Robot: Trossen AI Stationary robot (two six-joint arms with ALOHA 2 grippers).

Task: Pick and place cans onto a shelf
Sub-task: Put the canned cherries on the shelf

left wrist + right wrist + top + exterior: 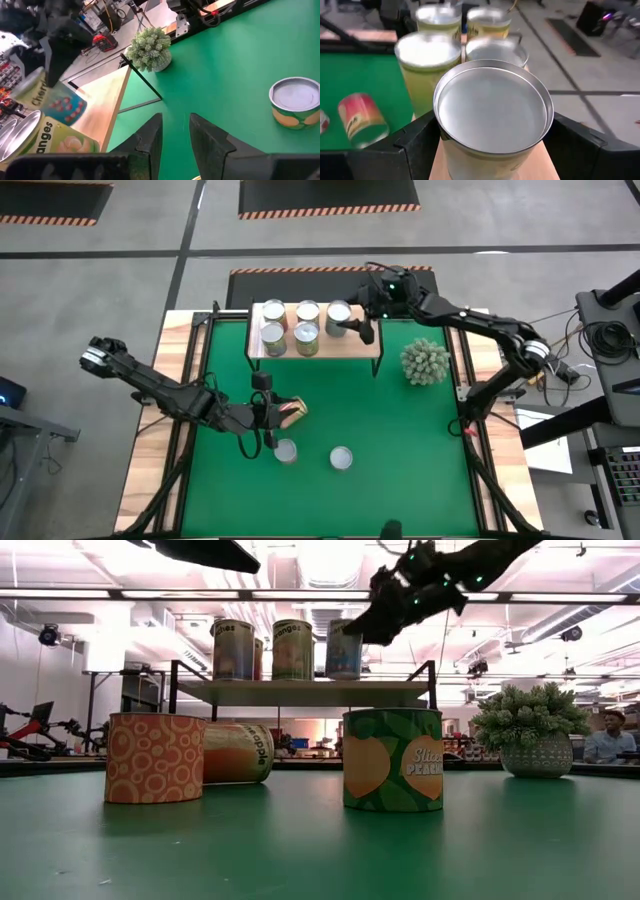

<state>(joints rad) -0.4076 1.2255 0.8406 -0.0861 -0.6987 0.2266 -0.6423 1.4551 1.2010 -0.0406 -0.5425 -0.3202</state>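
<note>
The light-wood shelf (pixel 365 348) stands at the mat's far side with several cans on it. My right gripper (pixel 352 326) is part open around the rightmost shelf can (pixel 492 112), also visible in the low view (pixel 343 648). My left gripper (pixel 175 142) is nearly closed and empty above the mat's near left, beside a can lying on its side (pixel 291 412). Two more cans stand upright on the mat: an orange-patterned one (pixel 155 758) and a green peach one (pixel 392 760), which also shows in the left wrist view (pixel 295 100). My right gripper is around the can's side wall just below the rim (pixel 445 137), with its two fingers one on each side. The fingers come from the table's right, slanting down. The can stands upright with its bottom on the shelf top (pixel 300 692).
A spiky pale-green plant (pixel 425 362) stands on the mat right of the shelf. The other shelf cans (pixel 273 313) (pixel 306 338) stand close to the left of the rightmost can. The green mat (pixel 400 440) lies between wooden table edges.
</note>
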